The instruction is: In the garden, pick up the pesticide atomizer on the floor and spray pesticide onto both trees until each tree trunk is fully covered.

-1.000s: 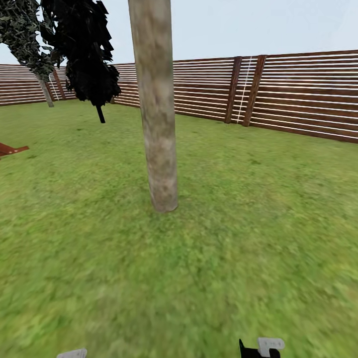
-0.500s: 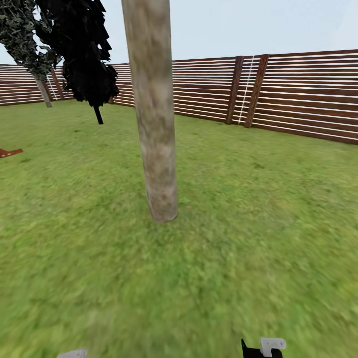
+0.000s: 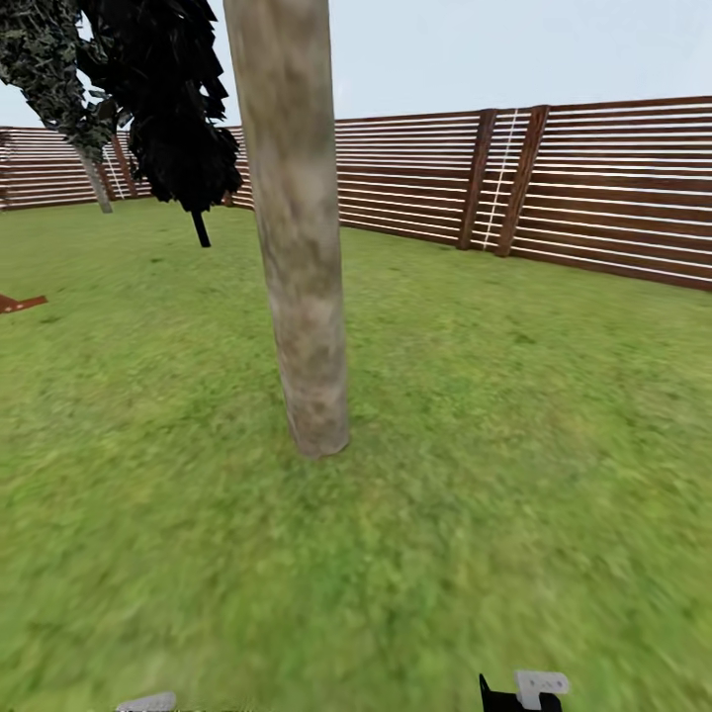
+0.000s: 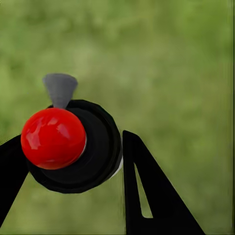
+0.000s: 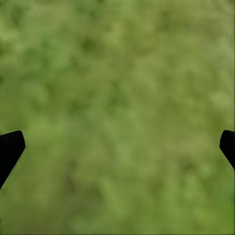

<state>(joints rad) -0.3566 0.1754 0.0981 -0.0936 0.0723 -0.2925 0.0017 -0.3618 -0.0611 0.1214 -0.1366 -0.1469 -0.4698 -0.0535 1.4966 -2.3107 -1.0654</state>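
One smooth mottled tree trunk [image 3: 302, 267]

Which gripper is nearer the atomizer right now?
Left: the left gripper is shut on the atomizer. The right gripper hangs open over bare grass.

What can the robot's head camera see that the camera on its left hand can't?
The head view has the big tree trunk, a second tree far back, the brown wooden fence and the sky. The left wrist view has the pesticide atomizer, with its red top and grey nozzle, sitting between the left gripper's black fingers. Both views have the green grass.
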